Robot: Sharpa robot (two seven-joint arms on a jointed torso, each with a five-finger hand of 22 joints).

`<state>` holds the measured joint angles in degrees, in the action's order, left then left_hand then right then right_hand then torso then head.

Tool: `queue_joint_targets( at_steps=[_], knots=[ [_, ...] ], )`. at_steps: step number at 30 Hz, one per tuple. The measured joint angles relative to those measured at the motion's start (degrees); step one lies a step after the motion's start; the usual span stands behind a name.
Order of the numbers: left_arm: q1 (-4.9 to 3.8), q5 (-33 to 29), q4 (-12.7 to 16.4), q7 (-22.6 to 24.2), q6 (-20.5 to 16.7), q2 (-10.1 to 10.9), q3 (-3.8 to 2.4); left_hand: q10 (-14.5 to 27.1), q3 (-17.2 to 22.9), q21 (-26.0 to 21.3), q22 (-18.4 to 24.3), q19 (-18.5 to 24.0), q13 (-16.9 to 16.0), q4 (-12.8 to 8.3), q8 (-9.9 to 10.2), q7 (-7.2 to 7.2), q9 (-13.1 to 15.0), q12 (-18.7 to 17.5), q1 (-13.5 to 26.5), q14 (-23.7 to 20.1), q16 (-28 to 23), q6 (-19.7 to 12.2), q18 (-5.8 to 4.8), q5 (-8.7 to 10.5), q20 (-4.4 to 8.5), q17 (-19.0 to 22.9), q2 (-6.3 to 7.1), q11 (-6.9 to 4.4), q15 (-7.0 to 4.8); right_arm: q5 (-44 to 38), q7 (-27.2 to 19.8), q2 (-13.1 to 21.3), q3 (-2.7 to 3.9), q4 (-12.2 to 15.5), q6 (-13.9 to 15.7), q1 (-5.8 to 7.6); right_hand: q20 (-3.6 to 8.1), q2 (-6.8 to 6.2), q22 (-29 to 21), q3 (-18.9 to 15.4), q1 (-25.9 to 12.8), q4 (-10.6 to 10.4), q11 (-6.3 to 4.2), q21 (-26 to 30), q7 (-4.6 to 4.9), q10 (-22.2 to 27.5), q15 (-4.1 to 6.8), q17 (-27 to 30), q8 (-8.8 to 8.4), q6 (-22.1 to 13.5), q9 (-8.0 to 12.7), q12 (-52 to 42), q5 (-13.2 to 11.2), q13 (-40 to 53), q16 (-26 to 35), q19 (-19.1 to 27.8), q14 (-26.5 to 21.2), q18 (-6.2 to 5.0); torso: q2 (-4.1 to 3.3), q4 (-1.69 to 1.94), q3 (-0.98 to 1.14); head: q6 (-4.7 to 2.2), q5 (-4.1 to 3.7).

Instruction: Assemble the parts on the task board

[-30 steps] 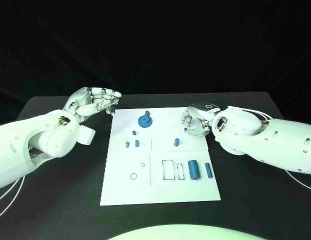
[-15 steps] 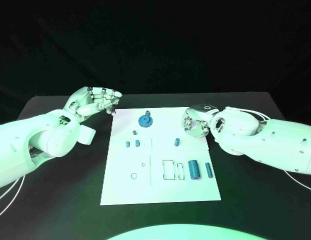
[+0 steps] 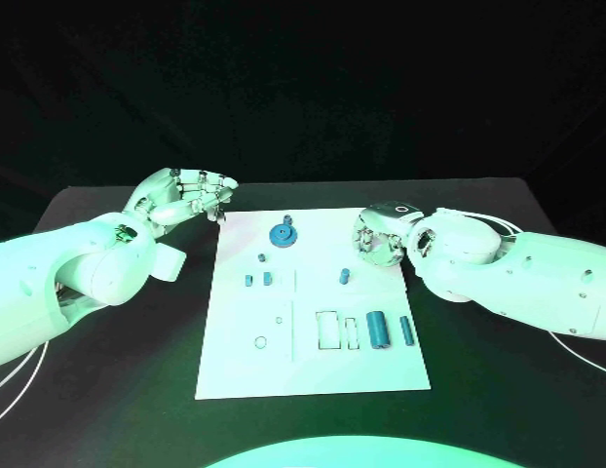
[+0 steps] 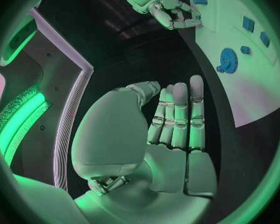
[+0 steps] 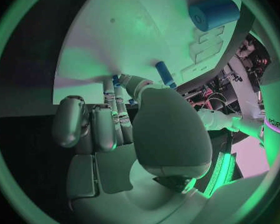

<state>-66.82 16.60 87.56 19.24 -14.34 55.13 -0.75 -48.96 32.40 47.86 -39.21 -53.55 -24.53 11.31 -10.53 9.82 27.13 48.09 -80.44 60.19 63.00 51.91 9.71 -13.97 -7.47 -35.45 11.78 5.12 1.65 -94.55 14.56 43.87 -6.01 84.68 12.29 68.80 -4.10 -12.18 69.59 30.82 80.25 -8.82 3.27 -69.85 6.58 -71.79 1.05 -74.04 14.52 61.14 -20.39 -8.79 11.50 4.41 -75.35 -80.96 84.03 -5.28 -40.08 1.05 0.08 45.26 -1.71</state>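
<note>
Black table (image 3: 134,390), white board (image 3: 318,375) centred. Left hand (image 3: 184,200) curled on nothing, off the board. Right hand (image 3: 378,239) curled over its far edge; contents undeterminable. Risk: knocking the nearby peg (image 3: 344,276).

- The left hand (image 3: 184,199) hovers off the task board's (image 3: 240,363) far left corner, fingers curled in, empty.
- The right hand (image 3: 378,237) hangs over its far right edge, fingers curled.
</note>
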Motion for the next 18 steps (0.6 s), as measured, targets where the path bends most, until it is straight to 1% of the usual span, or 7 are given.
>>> queue_joint_targets(
  at_steps=[2, 4, 7, 11, 14, 18],
  knots=[
    [0.0, 0.0, 0.0, 0.0, 0.0, 0.0, 0.0, 0.0, 0.0, 0.0, 0.1, 0.0, 0.0, 0.0, 0.0, 0.0, 0.0, 0.0, 0.0, 0.0, 0.0, 0.0, 0.0, 0.0, -0.01, 0.0, 0.0, 0.0, 0.0, 0.0, 0.1, 0.0, 0.03, 0.1, 0.0, -0.06, 0.11, 0.46, 0.6, 0.8, 0.5, 0.8, 0.21, -0.6, -0.19, -0.2, 0.12, 0.0, 0.56, 0.5, -0.4, 0.1, -0.2, 0.1, -0.3, -0.1, -0.1, 0.0, 0.0, 0.0, 0.0, 0.04, 0.0],
    [0.0, 0.0, 0.1, 0.0, 0.0, 0.1, 0.0, 0.0, -0.5, -0.3, 0.2, -0.3, 0.2, 0.5, 0.0, 0.0, 0.0, 0.0, 0.5, 0.0, 0.0, 0.0, 0.0, 0.0, -0.3, 0.0, -0.09, 0.0, 0.0, 0.0, 0.2, -0.1, 0.06, 0.1, 0.1, -0.13, 0.19, 0.66, 1.0, 1.3, 0.7, 1.3, 0.6, -0.7, -0.25, -0.6, 0.48, 0.1, 1.09, 0.9, -0.9, 0.4, -0.3, 0.3, -0.3, -0.2, -0.1, 0.0, -0.01, -0.01, -0.01, 0.1, 0.0],
    [0.0, 0.0, 0.2, 0.0, 0.1, 0.1, 0.0, 0.0, -0.8, -0.4, 0.4, -0.8, 0.3, 0.8, 0.0, -0.2, 0.0, 0.0, 0.6, 0.9, 0.5, -0.2, 0.0, 0.0, -0.2, -0.8, -0.01, 0.0, 0.19, 0.0, 0.3, -0.1, 0.09, 0.2, 0.2, -0.19, 0.19, 0.89, 1.5, 1.9, 0.9, 1.9, 0.91, -1.3, -0.25, -0.9, 0.48, 0.3, 1.58, 0.9, -1.5, 0.5, -0.5, 0.5, -0.3, -0.2, -0.1, 0.0, -0.01, -0.04, -0.01, 0.16, -0.04],
    [0.0, 0.0, 0.2, 0.0, 0.1, 0.2, 0.0, 0.0, -0.8, -0.4, 0.4, -0.8, 0.3, 0.8, 0.0, -0.2, 0.0, 0.0, 0.7, 0.8, 0.6, -0.2, 0.0, 0.0, -0.2, -1.0, 0.02, 0.0, 0.19, -0.5, 0.4, -0.1, 0.09, 0.3, 0.5, -0.31, 0.41, 1.19, 2.1, 2.3, 1.2, 2.3, 0.94, -1.7, -0.25, -0.9, 0.48, 0.4, 1.73, 0.9, -2.0, 0.7, -0.4, 0.8, -0.3, -0.4, -0.1, 0.0, -0.01, -0.06, -0.01, 0.16, -0.04],
    [0.0, 0.0, 0.1, 0.0, 0.1, 0.2, 0.0, 0.0, -0.8, -0.4, 0.5, -0.8, 0.4, 0.8, 0.0, -0.2, 0.0, 0.0, 1.0, 0.8, 0.6, -0.2, 0.01, 0.0, -0.2, -0.8, -0.25, 0.0, 0.19, -1.3, 0.6, -0.2, 0.03, 0.5, 0.9, -0.44, 0.41, 1.35, 2.6, 2.7, 1.2, 2.7, 1.19, -2.2, -0.31, -1.2, 0.44, 0.4, 2.11, 1.0, -2.4, 0.7, -0.2, 0.8, -0.5, -0.4, 0.0, 0.0, -0.01, -0.05, 0.01, 0.13, -0.07],
    [0.0, -0.1, 0.1, 0.1, 0.1, 0.3, 0.0, 0.0, -1.0, -0.4, 0.5, -0.8, 0.4, 1.0, 0.0, -0.2, 0.0, 0.0, 1.0, 0.8, 0.6, -0.2, 0.01, 0.0, -0.2, -0.7, -0.25, 0.0, 0.19, -2.7, 1.0, -0.2, -0.11, 0.7, 1.7, -0.66, 0.37, 1.42, 3.1, 2.9, 1.1, 2.9, 1.27, -2.6, -0.33, -1.3, 0.76, 0.5, 2.12, 1.0, -2.7, 1.0, -0.2, 1.0, -0.5, -0.4, 0.1, 0.0, -0.01, -0.02, 0.01, 0.18, -0.08]
  ],
)
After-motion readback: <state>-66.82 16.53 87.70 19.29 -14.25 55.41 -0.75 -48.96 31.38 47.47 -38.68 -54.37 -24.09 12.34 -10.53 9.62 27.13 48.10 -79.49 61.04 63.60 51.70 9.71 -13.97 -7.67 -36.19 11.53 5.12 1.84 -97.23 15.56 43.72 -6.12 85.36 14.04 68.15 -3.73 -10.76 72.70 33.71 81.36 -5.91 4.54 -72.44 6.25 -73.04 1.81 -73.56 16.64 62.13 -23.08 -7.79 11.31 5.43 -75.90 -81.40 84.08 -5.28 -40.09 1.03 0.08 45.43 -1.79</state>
